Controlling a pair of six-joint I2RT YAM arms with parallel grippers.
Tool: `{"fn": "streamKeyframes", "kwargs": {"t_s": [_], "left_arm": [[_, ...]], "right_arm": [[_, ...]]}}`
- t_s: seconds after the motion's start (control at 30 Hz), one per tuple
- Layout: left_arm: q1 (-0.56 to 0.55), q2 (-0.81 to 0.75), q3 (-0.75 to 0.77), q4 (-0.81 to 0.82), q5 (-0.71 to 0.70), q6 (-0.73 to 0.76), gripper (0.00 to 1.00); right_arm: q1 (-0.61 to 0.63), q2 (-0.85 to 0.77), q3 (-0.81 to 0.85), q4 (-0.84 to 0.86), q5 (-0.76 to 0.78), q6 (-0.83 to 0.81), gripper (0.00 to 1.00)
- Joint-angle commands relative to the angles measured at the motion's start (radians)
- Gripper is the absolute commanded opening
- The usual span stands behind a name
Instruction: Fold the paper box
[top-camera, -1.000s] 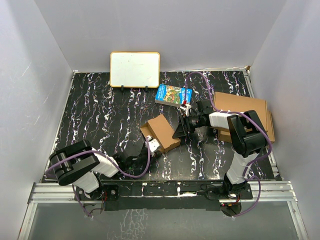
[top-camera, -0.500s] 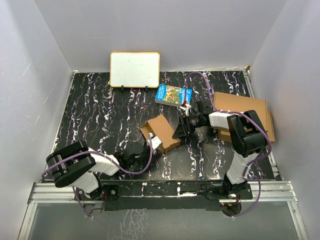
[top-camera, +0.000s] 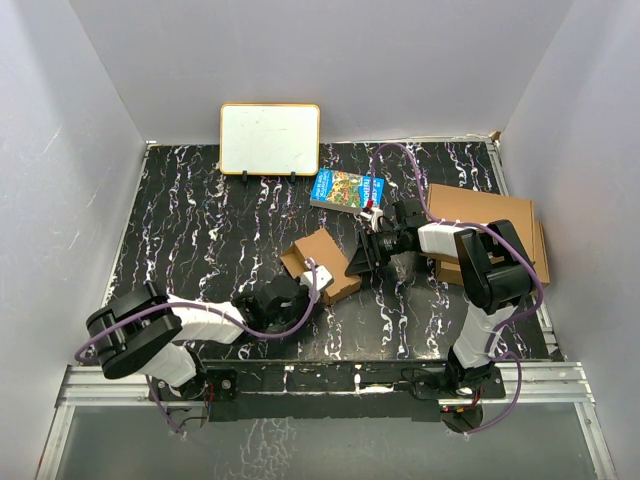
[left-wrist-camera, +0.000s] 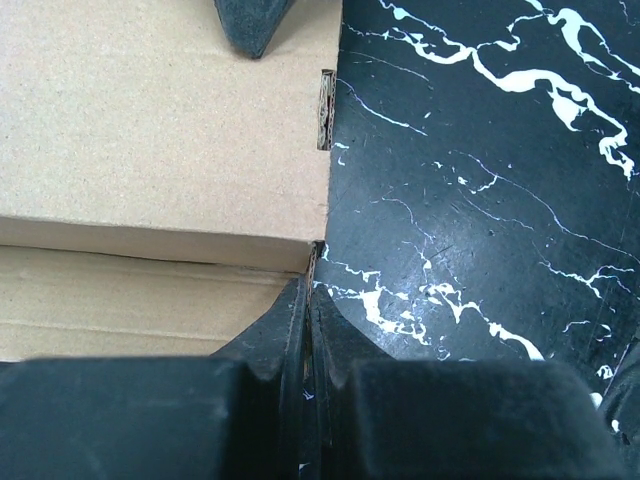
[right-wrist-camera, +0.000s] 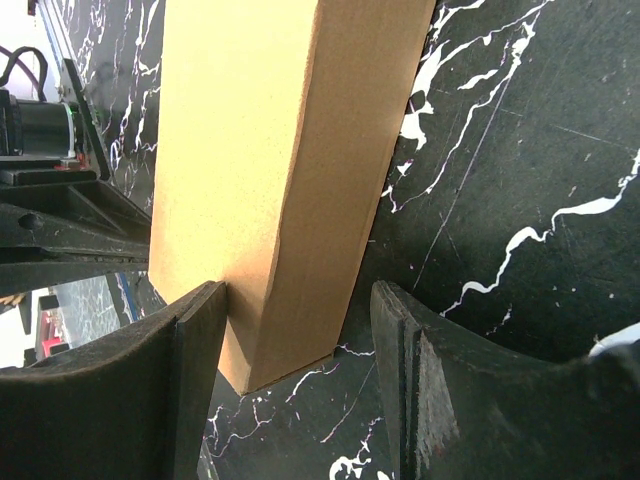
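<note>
The paper box (top-camera: 322, 262), plain brown cardboard, lies in the middle of the black marbled table. My left gripper (top-camera: 311, 284) is at its near corner. In the left wrist view the left gripper (left-wrist-camera: 310, 285) is shut, with a thin edge of the paper box (left-wrist-camera: 160, 130) running into the seam between its fingers. My right gripper (top-camera: 358, 262) is at the box's right end. In the right wrist view the right gripper (right-wrist-camera: 300, 292) stands open astride the end of the paper box (right-wrist-camera: 270, 170); one finger (right-wrist-camera: 195, 350) lies against the top face, the other (right-wrist-camera: 405, 350) stands off the side.
A white board (top-camera: 270, 138) with a yellow rim stands at the back. A colourful printed box (top-camera: 347, 189) lies behind the right gripper. Larger brown cardboard boxes (top-camera: 500, 212) are stacked at the right edge. White walls close the table on three sides.
My left arm has reached slightly further right and forward, keeping its shut gripper at the box's near corner. The right arm and the box have stayed put.
</note>
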Motion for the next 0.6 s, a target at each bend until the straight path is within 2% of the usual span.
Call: {"fn": "streamKeyframes", "kwargs": {"t_s": [0.0,0.4,0.57], "left_arm": [[0.007,-0.053,0.077,-0.073,-0.023,-0.01,0.0],[0.007,-0.009,0.295,-0.385,-0.051,-0.023,0.0],[0.006,-0.014,0.318,-0.439,-0.045,-0.033,0.15]], "right_arm": [[0.008,0.038,0.01,0.008,0.148,-0.058,0.61],[0.012,0.042,0.015,0.003,0.148,-0.059,0.61],[0.013,0.043,0.016,0.001,0.15,-0.061,0.61]]}}
